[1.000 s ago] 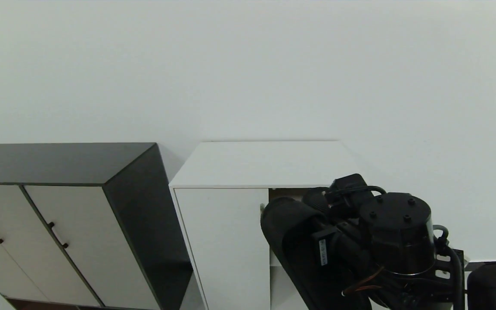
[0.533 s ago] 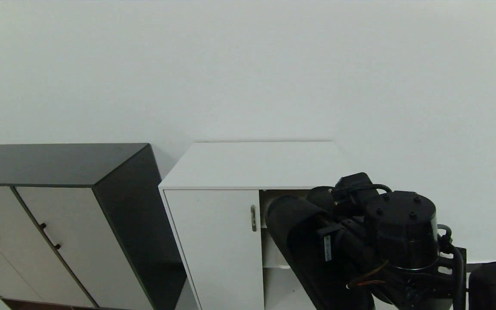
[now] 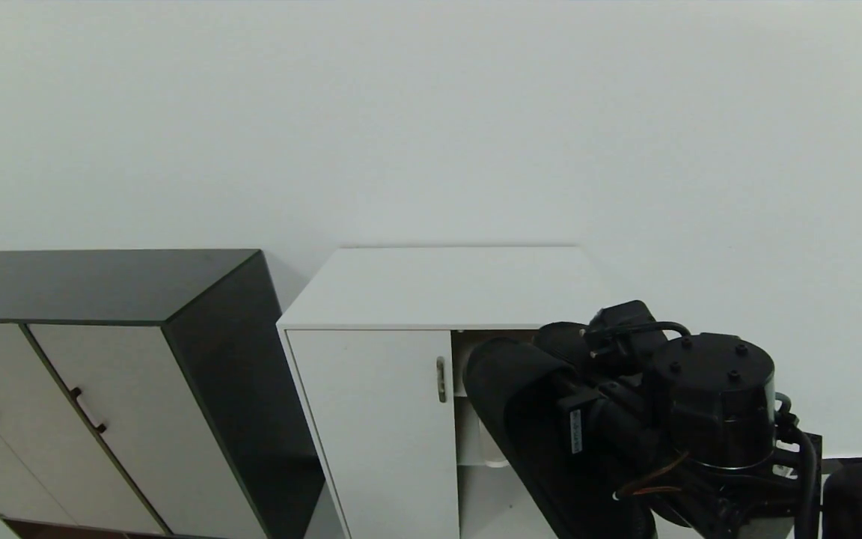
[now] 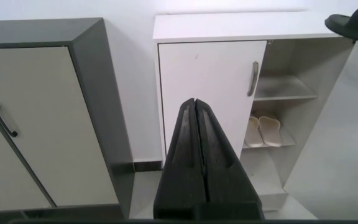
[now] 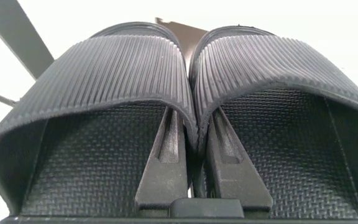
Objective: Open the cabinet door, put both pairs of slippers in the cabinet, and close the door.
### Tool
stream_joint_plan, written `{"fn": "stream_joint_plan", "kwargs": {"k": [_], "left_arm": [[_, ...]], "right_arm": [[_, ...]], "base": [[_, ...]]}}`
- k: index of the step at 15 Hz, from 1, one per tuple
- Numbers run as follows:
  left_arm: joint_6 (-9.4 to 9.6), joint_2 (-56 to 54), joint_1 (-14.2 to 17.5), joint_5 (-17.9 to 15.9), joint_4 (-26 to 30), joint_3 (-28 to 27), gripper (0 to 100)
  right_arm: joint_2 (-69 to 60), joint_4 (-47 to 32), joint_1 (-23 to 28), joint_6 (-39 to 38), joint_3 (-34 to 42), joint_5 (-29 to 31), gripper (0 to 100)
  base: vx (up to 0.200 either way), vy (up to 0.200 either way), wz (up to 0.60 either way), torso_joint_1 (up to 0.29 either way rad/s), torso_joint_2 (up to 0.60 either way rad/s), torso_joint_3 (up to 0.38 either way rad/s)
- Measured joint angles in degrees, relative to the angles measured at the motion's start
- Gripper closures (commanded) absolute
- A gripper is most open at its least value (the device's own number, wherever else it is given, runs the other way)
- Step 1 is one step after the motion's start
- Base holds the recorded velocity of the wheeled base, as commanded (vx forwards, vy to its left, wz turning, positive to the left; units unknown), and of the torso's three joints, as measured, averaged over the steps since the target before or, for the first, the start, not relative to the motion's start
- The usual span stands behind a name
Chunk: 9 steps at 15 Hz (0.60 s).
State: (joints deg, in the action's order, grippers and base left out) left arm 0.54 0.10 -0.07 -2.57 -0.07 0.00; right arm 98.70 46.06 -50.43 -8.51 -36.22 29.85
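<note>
Right fingers (image 5: 163, 165) pinching black slippers (image 5: 129, 81), at open right half of white cabinet (image 3: 431, 288), left fingers (image 4: 186, 146) pressed together, empty

The white cabinet (image 3: 446, 284) has its left door (image 3: 371, 427) shut and its right side open. Black slippers (image 3: 509, 397) on the right arm (image 3: 708, 404) hang before the opening. A dark cabinet (image 3: 102, 284) stands to the left.
</note>
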Motion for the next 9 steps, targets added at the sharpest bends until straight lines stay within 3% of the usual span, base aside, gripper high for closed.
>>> {"fn": "stream_joint_plan", "kwargs": {"k": [3, 9], "left_arm": [[0.00, 0.0, 0.0, 0.0, 0.0, 0.0, 100], [0.00, 0.0, 0.0, 0.0, 0.0, 0.0, 100]], "right_arm": [[0.0, 0.0, 0.4, 0.0, 0.2, -0.1, 100], [0.1, 0.0, 0.5, 0.1, 0.4, -0.1, 100]], "base": [[0.000, 0.000, 0.00, -0.043, 0.09, 0.056], [0.000, 0.000, 0.00, -0.212, 0.50, 0.285]]}}
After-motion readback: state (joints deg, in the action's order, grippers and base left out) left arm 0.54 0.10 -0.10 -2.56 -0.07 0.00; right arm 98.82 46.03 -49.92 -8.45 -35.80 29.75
